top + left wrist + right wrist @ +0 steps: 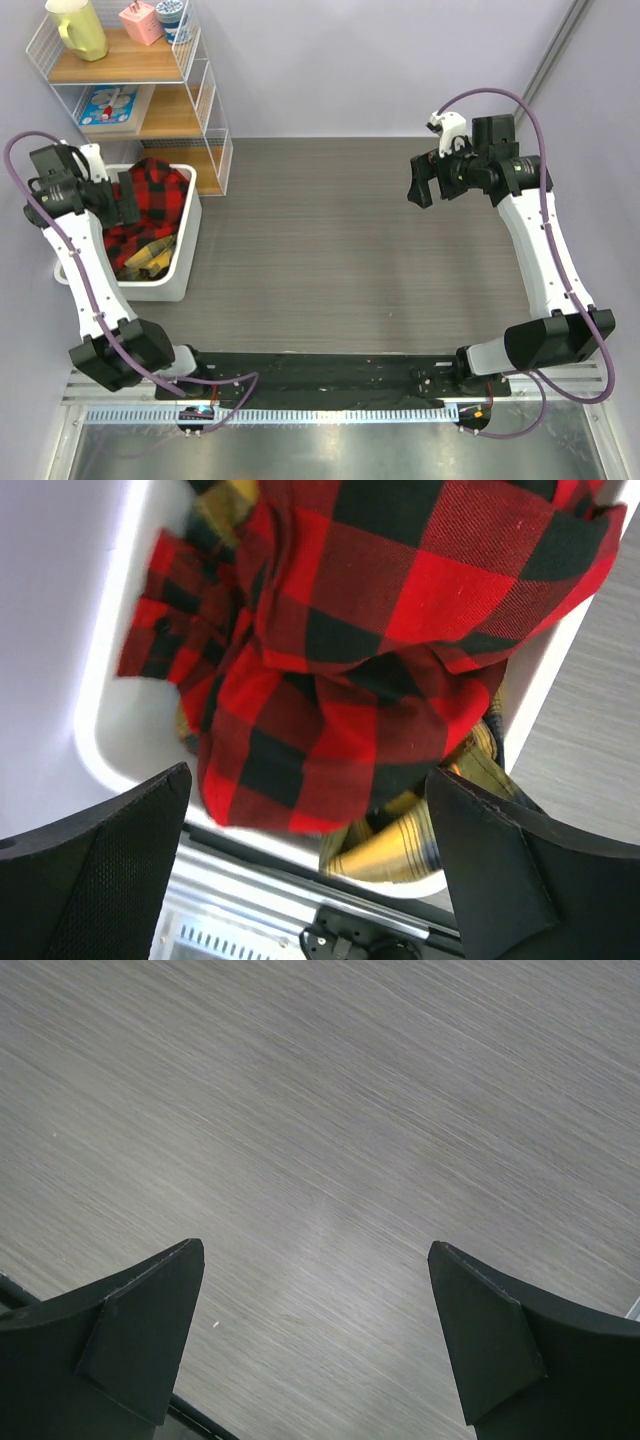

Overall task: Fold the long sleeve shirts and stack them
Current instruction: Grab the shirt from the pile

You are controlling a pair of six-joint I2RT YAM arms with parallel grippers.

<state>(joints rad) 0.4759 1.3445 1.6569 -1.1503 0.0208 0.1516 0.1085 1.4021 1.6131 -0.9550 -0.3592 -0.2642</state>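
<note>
Hovering left gripper, fingers spread and empty, directly above crumpled red-and-black shirt in white bin | right gripper spread, empty, well apart

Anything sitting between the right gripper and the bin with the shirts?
No. In the top view only bare grey table lies between the right gripper and the white bin holding the shirts.

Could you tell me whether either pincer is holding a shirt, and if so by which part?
Nothing is held. The left pincer is open above the red-and-black shirt in the white bin; the right pincer is open over the table.
</note>
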